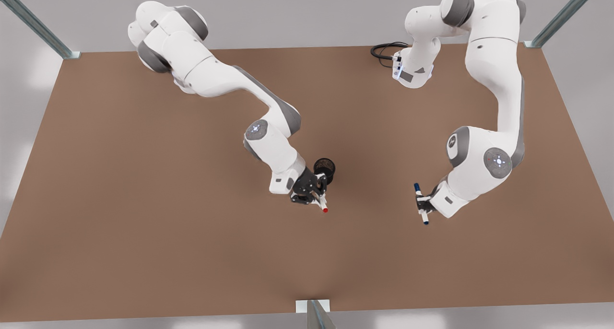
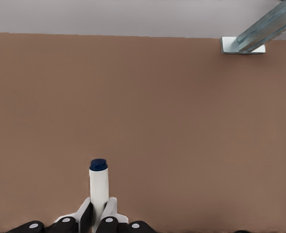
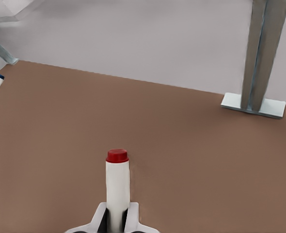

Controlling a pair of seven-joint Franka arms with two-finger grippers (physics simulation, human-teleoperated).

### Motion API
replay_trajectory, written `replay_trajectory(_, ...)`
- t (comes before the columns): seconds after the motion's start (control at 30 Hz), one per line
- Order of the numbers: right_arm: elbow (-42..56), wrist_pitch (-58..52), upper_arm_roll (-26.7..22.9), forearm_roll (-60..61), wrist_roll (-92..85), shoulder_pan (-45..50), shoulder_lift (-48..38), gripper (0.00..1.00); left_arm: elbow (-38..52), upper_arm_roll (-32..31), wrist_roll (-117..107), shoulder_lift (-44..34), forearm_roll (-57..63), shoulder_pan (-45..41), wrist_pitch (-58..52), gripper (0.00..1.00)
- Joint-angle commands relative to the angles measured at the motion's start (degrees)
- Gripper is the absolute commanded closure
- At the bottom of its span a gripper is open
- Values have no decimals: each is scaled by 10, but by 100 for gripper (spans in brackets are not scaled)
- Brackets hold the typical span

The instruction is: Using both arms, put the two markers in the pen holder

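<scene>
My right gripper (image 1: 317,197) pinches the red-capped marker (image 1: 320,204) just beside the pen holder (image 1: 324,168) on the brown table (image 1: 144,199), while my left gripper (image 1: 424,204), well apart, clamps the blue-capped marker (image 1: 421,203) mid-barrel.

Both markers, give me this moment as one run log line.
left hand: shut on blue marker | right hand: shut on red marker | pen holder: beside right hand
</scene>
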Motion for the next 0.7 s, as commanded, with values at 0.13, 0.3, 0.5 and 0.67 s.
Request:
replay_trajectory(0.13, -262, 401, 1, -8, 24, 13, -105, 79, 14, -1, 523, -25, -169, 22, -106, 79)
replay_trajectory(0.3, -320, 402, 0, -26, 6, 23, -121, 79, 13, 0, 730, -49, -224, 40, -118, 79)
replay_trajectory(0.5, -318, 402, -11, -56, 6, 48, -59, 79, 7, 2, 919, -63, -306, 55, -139, 79)
replay_trajectory(0.67, -303, 402, -24, -76, 6, 50, -33, 79, 0, 2, 1069, -62, -361, 67, -167, 79)
